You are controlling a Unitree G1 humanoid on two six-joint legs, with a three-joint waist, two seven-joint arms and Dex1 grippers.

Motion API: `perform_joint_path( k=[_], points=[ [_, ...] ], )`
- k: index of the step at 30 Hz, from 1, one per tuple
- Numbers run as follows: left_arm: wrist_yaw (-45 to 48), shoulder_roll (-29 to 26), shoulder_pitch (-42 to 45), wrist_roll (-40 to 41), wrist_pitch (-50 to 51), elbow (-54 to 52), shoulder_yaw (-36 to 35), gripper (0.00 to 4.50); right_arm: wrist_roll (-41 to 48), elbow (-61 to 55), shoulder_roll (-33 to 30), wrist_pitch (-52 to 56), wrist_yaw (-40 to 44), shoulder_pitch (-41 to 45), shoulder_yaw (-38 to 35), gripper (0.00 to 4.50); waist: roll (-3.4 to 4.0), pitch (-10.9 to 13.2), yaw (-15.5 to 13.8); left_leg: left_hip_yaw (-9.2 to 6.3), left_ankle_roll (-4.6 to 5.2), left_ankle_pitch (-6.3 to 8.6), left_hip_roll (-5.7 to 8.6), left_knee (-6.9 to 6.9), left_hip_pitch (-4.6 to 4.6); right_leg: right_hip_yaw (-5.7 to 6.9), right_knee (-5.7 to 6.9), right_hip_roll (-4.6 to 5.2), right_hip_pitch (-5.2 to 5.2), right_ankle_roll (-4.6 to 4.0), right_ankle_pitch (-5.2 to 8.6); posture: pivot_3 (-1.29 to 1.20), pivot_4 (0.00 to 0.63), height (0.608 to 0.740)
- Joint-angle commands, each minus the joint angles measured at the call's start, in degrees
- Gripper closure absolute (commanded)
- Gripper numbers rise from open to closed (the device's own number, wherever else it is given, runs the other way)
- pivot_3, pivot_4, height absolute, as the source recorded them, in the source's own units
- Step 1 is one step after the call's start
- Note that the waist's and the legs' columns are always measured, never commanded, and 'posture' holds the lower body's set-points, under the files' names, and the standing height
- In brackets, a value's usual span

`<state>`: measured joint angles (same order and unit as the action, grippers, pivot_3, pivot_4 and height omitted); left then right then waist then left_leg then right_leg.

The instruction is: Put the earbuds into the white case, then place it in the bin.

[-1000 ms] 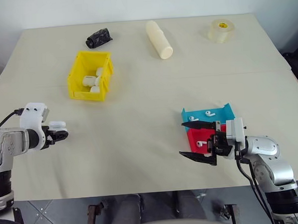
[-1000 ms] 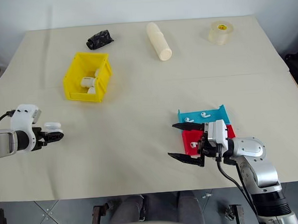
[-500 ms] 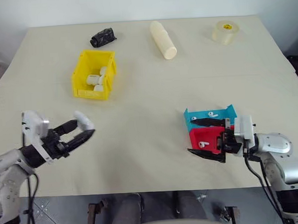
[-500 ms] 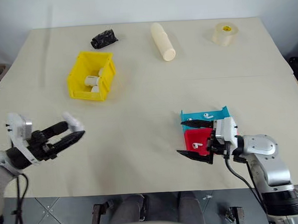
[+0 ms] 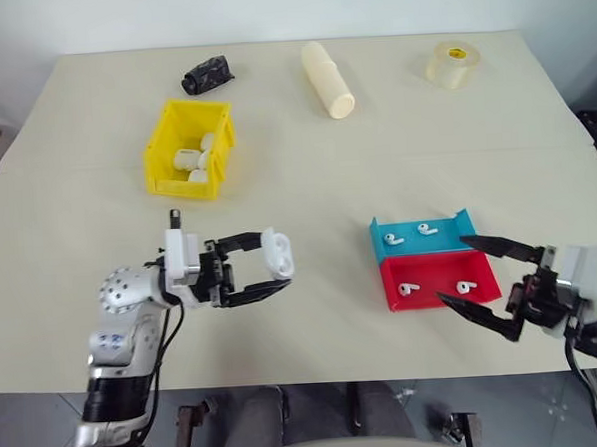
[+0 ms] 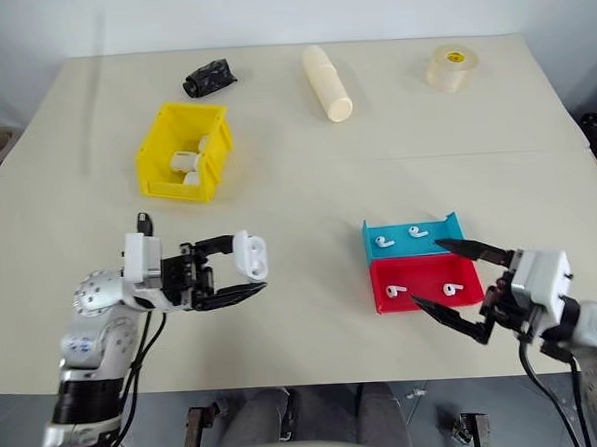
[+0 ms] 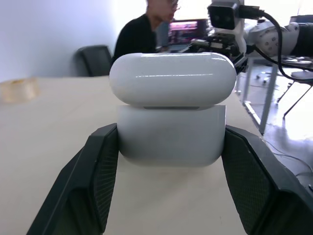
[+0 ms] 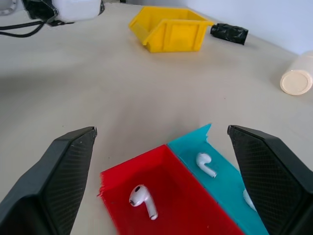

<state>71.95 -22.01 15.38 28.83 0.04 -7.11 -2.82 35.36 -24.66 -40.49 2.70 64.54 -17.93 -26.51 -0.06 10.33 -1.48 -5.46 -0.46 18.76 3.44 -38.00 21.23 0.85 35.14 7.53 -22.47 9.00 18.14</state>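
Note:
My left gripper [image 5: 272,261] is shut on the white case [image 5: 277,251], holding it above the table's front middle; the case's sides sit between the black fingers [image 7: 95,181], its lid over the body [image 7: 172,139]. Two earbuds [image 5: 391,241] lie in the blue tray [image 5: 449,223]. Another two earbuds [image 5: 408,289] lie in the red tray [image 5: 436,272]. At the trays' near right corner my right gripper [image 5: 453,268] stands open and empty, pointing over them. The yellow bin [image 5: 184,184], far left, has white cases inside.
A cream cylinder [image 5: 328,79], a tape roll [image 5: 455,63] and a black crumpled object [image 5: 207,73] lie along the far edge. A person [image 7: 144,32] sits beyond the table in the left wrist view. Bare tabletop lies between the bin and the trays.
My left arm has swung from the left edge toward the middle with the case, turning to point at the trays. The right gripper has drawn back to the right off the trays, still open.

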Motion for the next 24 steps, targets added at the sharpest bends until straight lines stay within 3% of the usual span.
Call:
perform_joint_path(
  k=[1,8,13,19,24],
  points=[
    [1.8,3.1,1.8,-0.7,-5.8,2.0,3.6,1.72,0.3,-2.7,-0.9,-1.4,2.0,-5.3,-5.3,0.0,-0.01,0.0,0.0,0.01,0.02,0.01,0.01,-0.03,-0.01,-0.01,-0.01,0.0,0.04,0.02,-0.01,0.0,0.15,0.74],
    [1.9,9.9,3.6,-3.8,-14.8,8.7,9.0,1.72,-3.3,4.1,-5.9,-2.9,6.2,-9.5,-11.8,0.0,-0.04,0.0,0.1,0.22,0.17,0.02,0.19,-0.14,-0.08,-0.18,-0.05,0.02,0.11,0.17,-0.09,0.0,0.15,0.74],
    [1.0,12.1,3.1,-3.8,-16.7,9.6,11.4,1.72,-4.6,0.9,-13.8,8.4,2.8,-7.7,-10.5,0.0,0.03,0.0,0.1,0.3,0.16,0.01,0.03,-0.13,-0.09,-0.25,0.0,-0.02,0.03,0.15,-0.09,0.0,0.15,0.74],
    [0.4,12.3,3.5,-4.4,-16.8,10.2,13.2,1.72,-5.6,-1.5,-25.9,22.4,-0.5,3.0,-1.1,0.0,0.04,0.0,0.0,0.3,0.17,0.01,0.0,-0.18,-0.03,-0.27,-0.01,0.0,0.0,0.16,-0.1,0.0,0.15,0.74],
    [-0.9,12.1,2.9,-4.7,-16.3,9.5,13.7,1.72,-11.6,-0.3,-34.7,23.7,1.7,11.9,10.7,0.0,0.03,0.0,-0.2,0.15,0.18,0.02,0.03,-0.17,0.07,-0.14,-0.11,0.03,-0.01,0.16,-0.09,0.0,0.15,0.74]
  ],
)
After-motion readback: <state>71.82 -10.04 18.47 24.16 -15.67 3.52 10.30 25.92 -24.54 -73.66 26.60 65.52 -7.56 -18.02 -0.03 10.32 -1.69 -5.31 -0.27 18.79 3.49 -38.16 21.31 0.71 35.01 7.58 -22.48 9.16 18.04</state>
